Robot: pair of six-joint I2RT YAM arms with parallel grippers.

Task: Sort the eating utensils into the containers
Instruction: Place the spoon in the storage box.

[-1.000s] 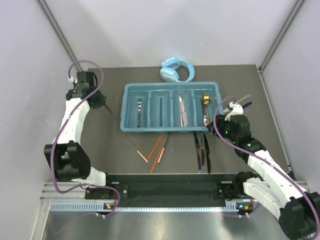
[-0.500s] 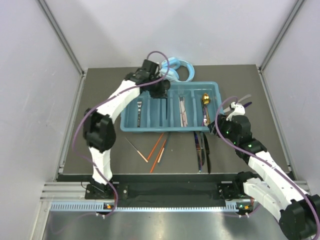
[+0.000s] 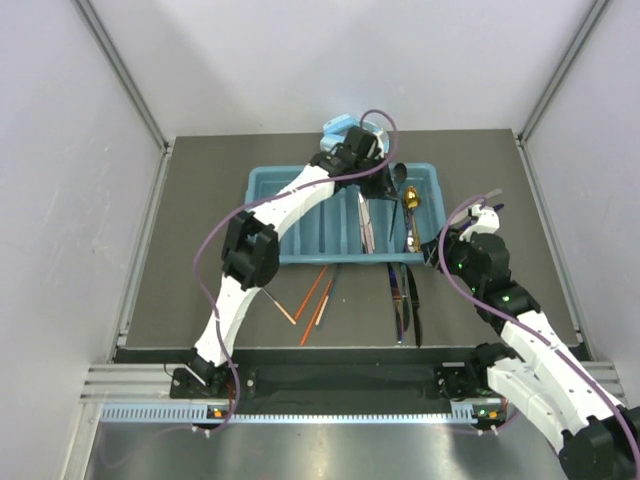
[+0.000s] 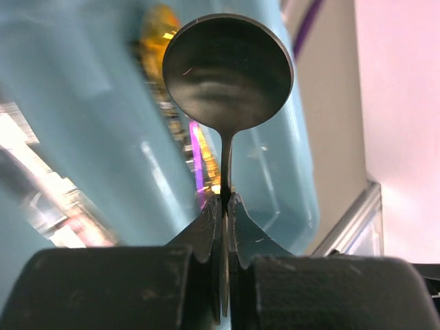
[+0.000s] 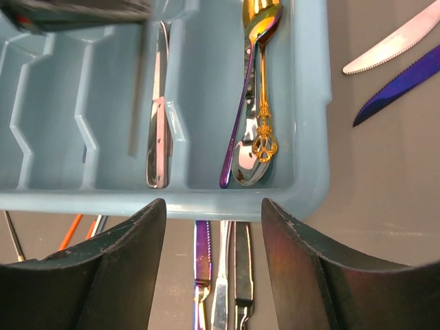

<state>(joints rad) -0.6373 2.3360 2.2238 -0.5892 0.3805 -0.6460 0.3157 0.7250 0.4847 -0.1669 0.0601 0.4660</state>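
While left end effector (image 4: 225,203) pinches spoon (image 4: 227,72) handle, bowl points straight ahead, probably over tray (image 5: 82,201); right end effector (image 5: 212,210) spread.

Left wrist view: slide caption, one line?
Left gripper pinches a black spoon by its handle, blurred teal tray behind.

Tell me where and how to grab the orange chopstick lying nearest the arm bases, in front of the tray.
Grip the orange chopstick near its end toward the bases, coming straight down from above and closing a pincer across the thin shaft. It lies flat and slanted on the table, and its upper part runs close beside a second chopstick; the near end looks freer.
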